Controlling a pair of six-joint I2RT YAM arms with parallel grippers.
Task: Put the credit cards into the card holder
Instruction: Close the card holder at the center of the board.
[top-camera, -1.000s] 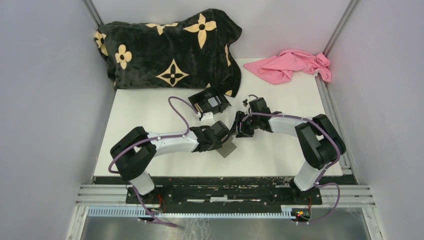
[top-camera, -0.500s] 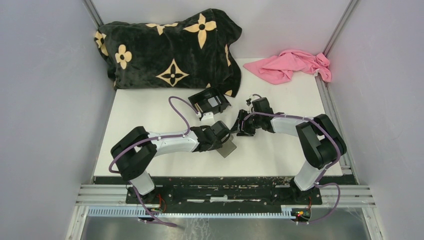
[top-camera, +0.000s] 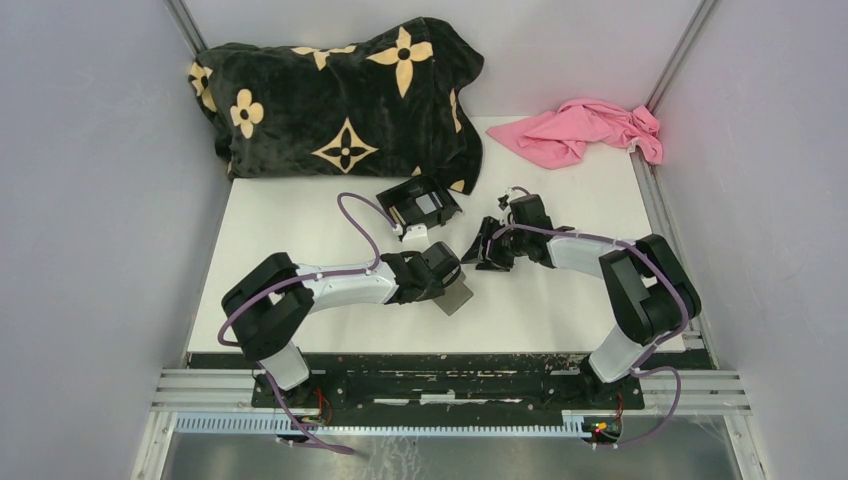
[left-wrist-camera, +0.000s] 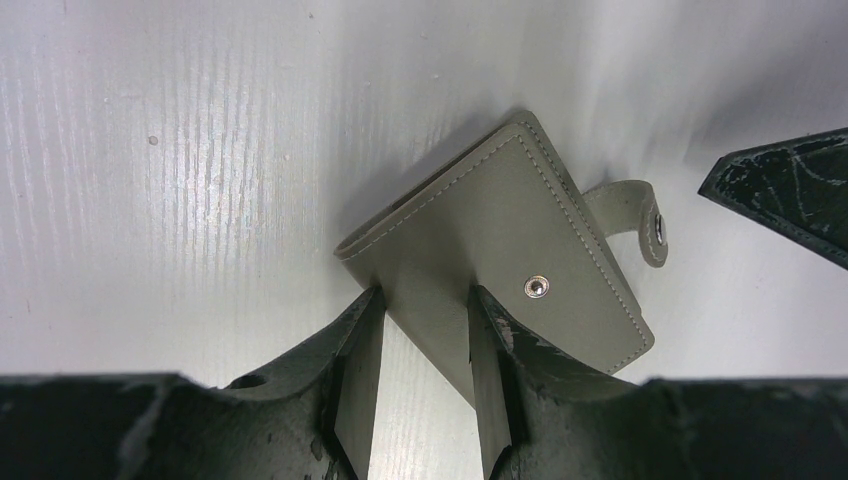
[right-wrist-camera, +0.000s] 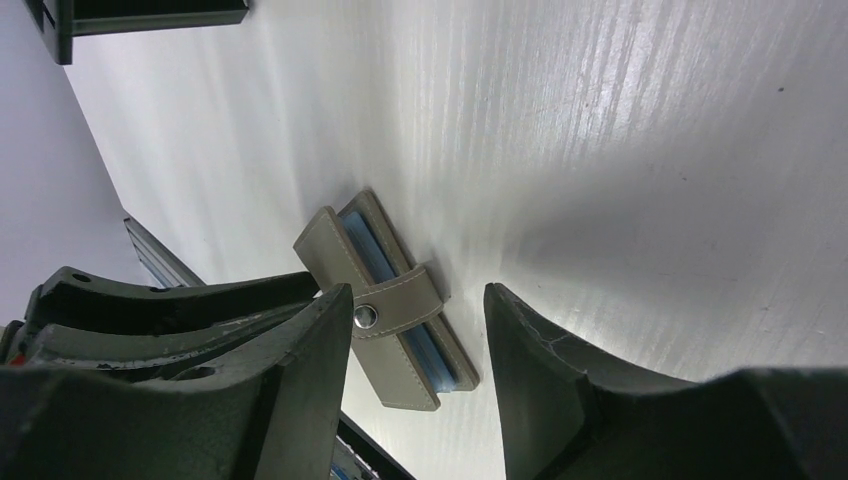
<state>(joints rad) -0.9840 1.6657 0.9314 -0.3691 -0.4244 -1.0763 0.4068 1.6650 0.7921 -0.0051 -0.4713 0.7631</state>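
Left fingers (left-wrist-camera: 355, 385) stand part open at the flat, stitched grey leather-like card holder (left-wrist-camera: 500, 235), snap tab unfastened, over the ribbed white tabletop (left-wrist-camera: 150, 150). Right fingers (right-wrist-camera: 300, 400) stand apart, empty.

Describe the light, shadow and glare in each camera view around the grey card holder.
Top external: even, diffuse light, only faint shadows on the table. Left wrist: the card holder throws a dark shadow up-left. Right wrist: streaky sheen brightens the table upper right, with a grey shadow band running right from the card holder.
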